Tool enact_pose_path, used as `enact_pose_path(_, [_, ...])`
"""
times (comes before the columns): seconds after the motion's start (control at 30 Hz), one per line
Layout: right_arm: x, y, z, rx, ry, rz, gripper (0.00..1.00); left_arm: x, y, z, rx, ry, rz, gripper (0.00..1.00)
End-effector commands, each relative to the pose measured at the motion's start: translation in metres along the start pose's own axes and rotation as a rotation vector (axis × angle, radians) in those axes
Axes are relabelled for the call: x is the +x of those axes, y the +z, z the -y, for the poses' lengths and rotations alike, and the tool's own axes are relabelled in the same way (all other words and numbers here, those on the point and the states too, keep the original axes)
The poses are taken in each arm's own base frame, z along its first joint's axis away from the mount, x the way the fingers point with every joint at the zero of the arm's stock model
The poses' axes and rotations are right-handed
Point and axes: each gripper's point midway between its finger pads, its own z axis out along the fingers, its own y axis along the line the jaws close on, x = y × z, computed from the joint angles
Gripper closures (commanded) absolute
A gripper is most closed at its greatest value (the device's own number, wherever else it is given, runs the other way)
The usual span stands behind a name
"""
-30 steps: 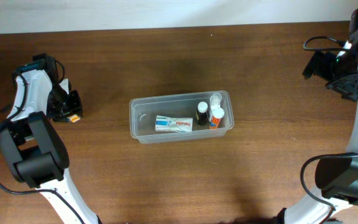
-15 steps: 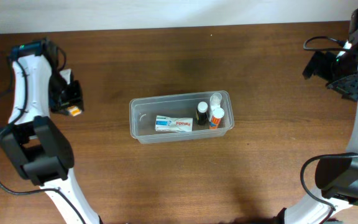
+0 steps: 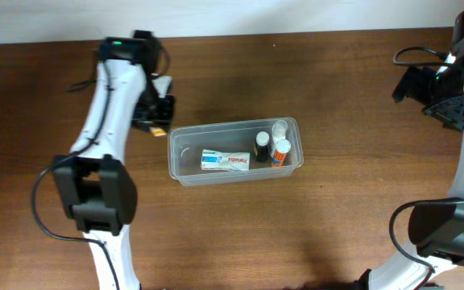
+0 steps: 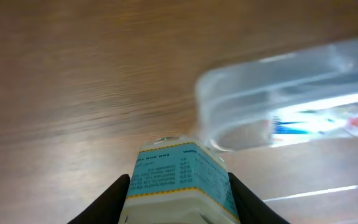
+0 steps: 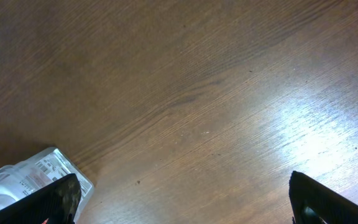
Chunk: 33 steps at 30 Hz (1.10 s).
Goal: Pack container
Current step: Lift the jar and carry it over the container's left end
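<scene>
The clear plastic container (image 3: 185,171) sits at the table's middle and holds a Panadol box (image 3: 225,160), a dark bottle (image 3: 262,146), an orange bottle (image 3: 280,151) and a white-capped one (image 3: 279,128). My left gripper (image 3: 156,118) hangs just beyond the container's far left corner, shut on a small bottle with a blue and white label (image 4: 178,180). The container's corner (image 4: 229,99) shows ahead in the left wrist view. My right gripper (image 3: 440,90) is open and empty at the far right; a corner of the container (image 5: 39,171) shows in its view.
Bare brown wooden tabletop (image 3: 337,225) surrounds the container. A white wall edge (image 3: 232,16) runs along the back.
My left arm has swung from the far left edge rightward to the container's far left corner, carrying the small bottle. The right arm has not moved.
</scene>
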Motion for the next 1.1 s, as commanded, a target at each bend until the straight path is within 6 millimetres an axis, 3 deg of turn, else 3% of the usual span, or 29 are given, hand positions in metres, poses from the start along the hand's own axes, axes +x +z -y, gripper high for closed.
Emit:
enact_pose_path(0.0, [-0.002, -0.010, 0.001, -0.001, 0.013, 0.031, 0.02, -0.003, -0.011, 0.015, 0.007, 0.049, 0.037, 0.60])
enact_pose_path(0.3, [-0.002, -0.010, 0.001, -0.001, 0.013, 0.031, 0.02, 0.009, -0.028, 0.035, 0.036, 0.067, 0.049, 0.61])
enact_pose_path(0.4, [-0.002, -0.010, 0.001, -0.001, 0.013, 0.031, 0.02, 0.010, -0.027, 0.049, 0.052, 0.093, 0.048, 0.65])
enact_pose_path(0.63, [-0.002, -0.010, 0.001, -0.001, 0.013, 0.031, 0.02, 0.016, -0.026, 0.089, 0.048, 0.194, 0.053, 0.64])
enact_pose_path(0.87, [-0.002, -0.010, 0.001, -0.001, 0.013, 0.031, 0.02, 0.013, -0.018, 0.084, -0.010, 0.135, 0.058, 0.64])
enact_pose_path(1.07, [-0.002, -0.010, 0.001, -0.001, 0.013, 0.031, 0.01, 0.011, 0.002, 0.083, -0.011, 0.054, 0.048, 0.64])
